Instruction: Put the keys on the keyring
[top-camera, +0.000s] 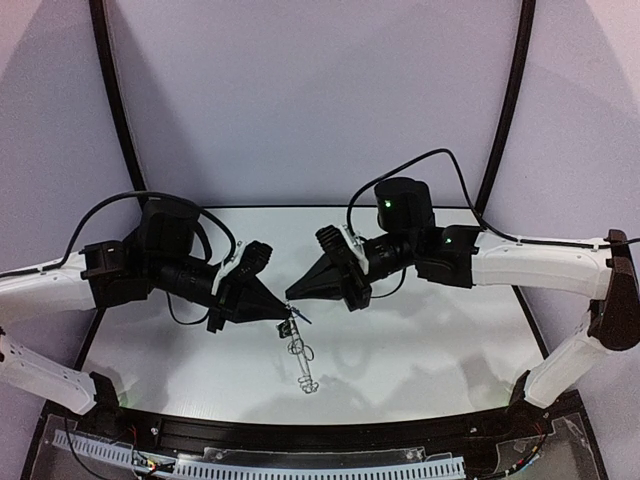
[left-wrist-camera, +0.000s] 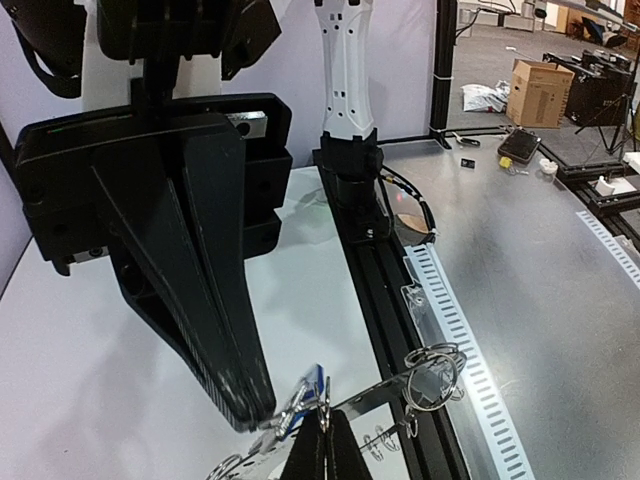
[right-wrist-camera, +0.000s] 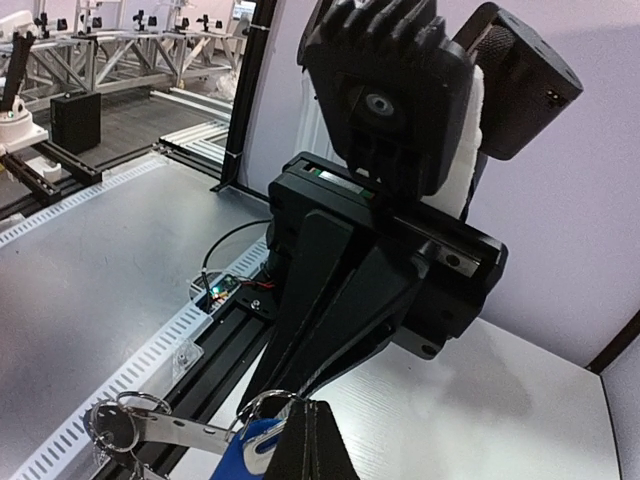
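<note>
Both grippers meet tip to tip above the middle of the white table. My left gripper is shut on the rim of the keyring, which hangs below it. In the left wrist view the keyring is a flat grey metal band seen edge-on, with silver wire loops at its far end. My right gripper is shut on the key with the blue tag, pressed against a wire loop at the keyring. That blue key shows just above the left gripper. No other key shows.
A black rail with a white slotted cable duct runs along the table's near edge. The right arm's base stands on it. Curved black frame posts rise at the back corners.
</note>
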